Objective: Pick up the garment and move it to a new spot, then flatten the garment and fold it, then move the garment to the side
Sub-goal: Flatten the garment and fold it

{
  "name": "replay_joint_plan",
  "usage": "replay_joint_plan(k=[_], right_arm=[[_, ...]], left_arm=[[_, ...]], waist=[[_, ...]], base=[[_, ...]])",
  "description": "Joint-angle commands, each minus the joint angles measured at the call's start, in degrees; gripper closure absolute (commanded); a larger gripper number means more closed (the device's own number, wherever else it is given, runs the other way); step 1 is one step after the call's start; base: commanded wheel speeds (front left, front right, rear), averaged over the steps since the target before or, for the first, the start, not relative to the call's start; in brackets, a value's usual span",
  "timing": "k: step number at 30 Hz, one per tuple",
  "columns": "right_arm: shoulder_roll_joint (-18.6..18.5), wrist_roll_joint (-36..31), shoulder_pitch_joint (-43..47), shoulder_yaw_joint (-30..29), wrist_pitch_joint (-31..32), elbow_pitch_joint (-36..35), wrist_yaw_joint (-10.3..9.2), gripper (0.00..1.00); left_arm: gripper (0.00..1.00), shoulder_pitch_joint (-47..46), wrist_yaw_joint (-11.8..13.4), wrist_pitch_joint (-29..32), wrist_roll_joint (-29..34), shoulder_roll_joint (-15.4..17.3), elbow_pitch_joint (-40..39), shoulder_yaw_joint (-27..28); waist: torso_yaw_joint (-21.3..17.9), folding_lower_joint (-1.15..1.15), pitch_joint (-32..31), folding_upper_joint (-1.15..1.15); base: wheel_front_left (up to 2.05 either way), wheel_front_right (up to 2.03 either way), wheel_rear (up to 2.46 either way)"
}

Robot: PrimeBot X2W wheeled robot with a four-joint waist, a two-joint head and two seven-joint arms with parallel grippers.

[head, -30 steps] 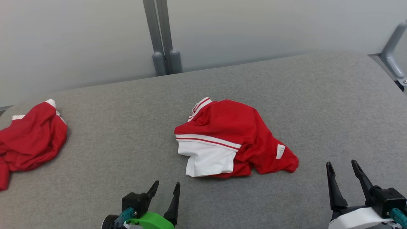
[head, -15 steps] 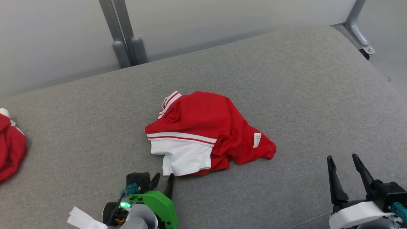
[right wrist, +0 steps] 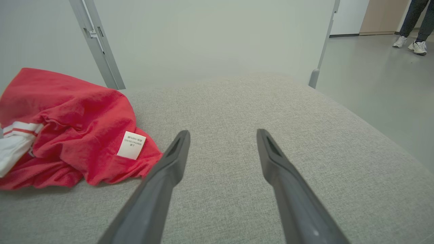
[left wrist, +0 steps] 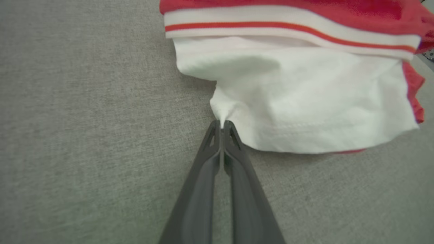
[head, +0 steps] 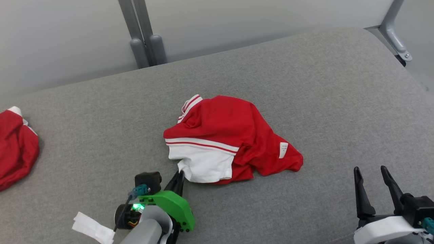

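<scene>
The garment [head: 234,135] is a crumpled red shirt with white panel and red-white stripes, lying mid-table on the grey padded table [head: 305,84]. My left gripper [head: 179,174] is shut on the near left corner of its white part; the left wrist view shows the fingertips pinching the white hem of the garment [left wrist: 305,95] with my left gripper [left wrist: 222,124] closed tight. My right gripper [head: 371,171] stands open over bare table at the near right, apart from the garment. In the right wrist view the garment [right wrist: 67,115] lies left of my open right gripper [right wrist: 222,135].
A second red and white garment [head: 15,145] lies at the table's far left edge. Grey posts [head: 144,34] stand behind the table, a metal bracket [head: 395,30] at the back right. A person's feet [right wrist: 410,45] show on the floor far off.
My left gripper moved forward to the white corner and shut on it. The camera shifted, so the whole picture moved. The right gripper stayed open and in place.
</scene>
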Motion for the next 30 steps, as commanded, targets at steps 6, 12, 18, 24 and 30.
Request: replay_joint_plan(k=[6, 12, 18, 24, 30], right_arm=[[0.43, 0.23, 3.13, -1.05, -0.18, -0.27, 0.00, 0.00], [0.53, -0.07, 4.21, -1.04, -0.18, -0.71, 0.00, 0.00], [0.25, -0.16, 3.99, -0.32, -0.18, -0.17, 0.00, 0.00], [-0.09, -0.52, 2.81, 1.25, -0.18, 0.38, 0.00, 0.00], [-0.65, -0.40, 2.71, 2.06, -0.18, -0.41, 0.00, 0.00]], left_arm=[[1.00, 9.11, 4.03, -0.83, 0.93, 6.26, -18.10, 6.72], [1.00, 24.81, 11.24, 3.46, -2.31, 14.29, -41.13, 10.31], [1.00, 34.18, 15.47, 7.53, -5.76, 16.36, -45.04, 11.46], [0.00, 34.72, 12.99, 7.01, -7.52, 14.30, -38.28, 10.83], [0.00, 33.33, 18.30, 8.09, -3.44, 19.56, -44.71, 12.12]], waist=[[5.72, 0.00, -2.57, 0.00], [10.26, 0.00, -3.70, 0.00], [13.55, 0.00, -4.02, 0.00], [13.53, 0.00, -4.43, 0.00], [10.53, 0.00, -4.66, 0.00]], base=[[0.00, 0.00, 0.00], [0.00, 0.00, 0.00], [0.00, 0.00, 0.00], [0.00, 0.00, 0.00], [0.00, 0.00, 0.00]])
